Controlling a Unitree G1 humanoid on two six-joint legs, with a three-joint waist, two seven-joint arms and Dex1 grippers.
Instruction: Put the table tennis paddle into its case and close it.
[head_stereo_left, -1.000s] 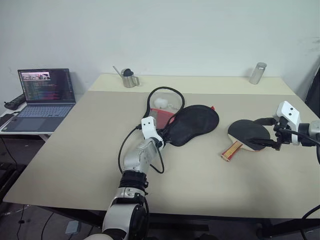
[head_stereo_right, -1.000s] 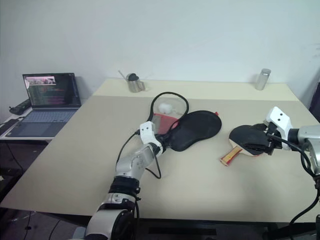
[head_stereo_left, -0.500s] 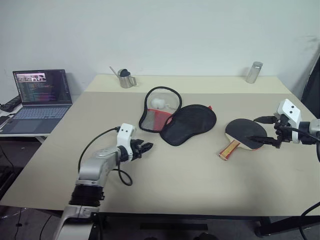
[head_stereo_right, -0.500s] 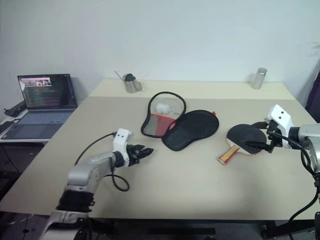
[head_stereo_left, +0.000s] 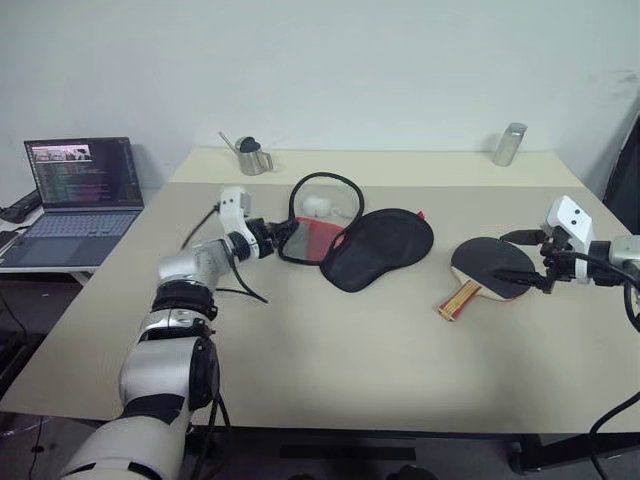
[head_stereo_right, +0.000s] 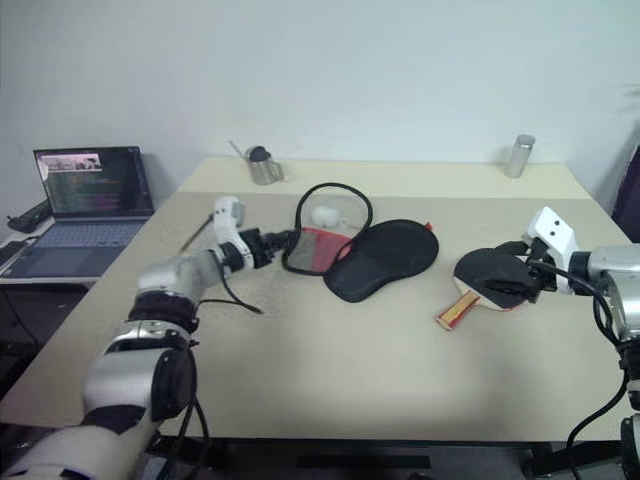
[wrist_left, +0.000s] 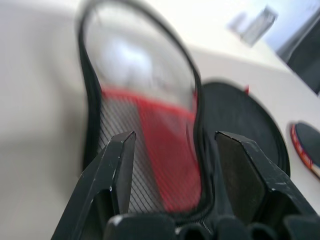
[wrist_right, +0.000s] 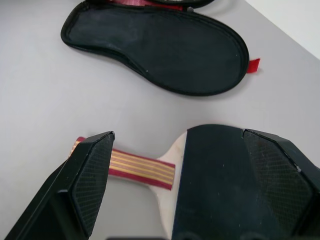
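**Case open, paddle still on the tabletop**

We see the case (head_stereo_left: 355, 240) lying unzipped near the middle of the tabletop (head_stereo_left: 330, 370), its black half spread flat toward 3 o'clock and its red-and-mesh half raised toward 12, with a white ball-like shape behind the mesh. The paddle (head_stereo_left: 488, 272) lies flat well apart from it, at 3 o'clock of the case, handle pointing toward 7 o'clock.

Our left end effector (head_stereo_left: 277, 236) sits at the case's 9 o'clock edge, fingers spread on either side of the raised half's rim in the left wrist view; we cannot tell whether they touch it. Our right end effector (head_stereo_right: 512, 270) hovers over the paddle's blade with its fingers spread wide, holding nothing.

We judge the step in hand to be working on the case with the left side while the right waits over the paddle. To pick up the paddle well later, we should come down on the blade close to the handle, closing across the thin edge so the paddle does not skid. The left should keep the raised half up so the opening stays wide. Then we slide the paddle in blade first.

Count: one paddle, one case, two end effectors, one laptop (head_stereo_left: 82, 185), one metal cup (head_stereo_left: 250, 157), one metal cylinder (head_stereo_left: 508, 144).
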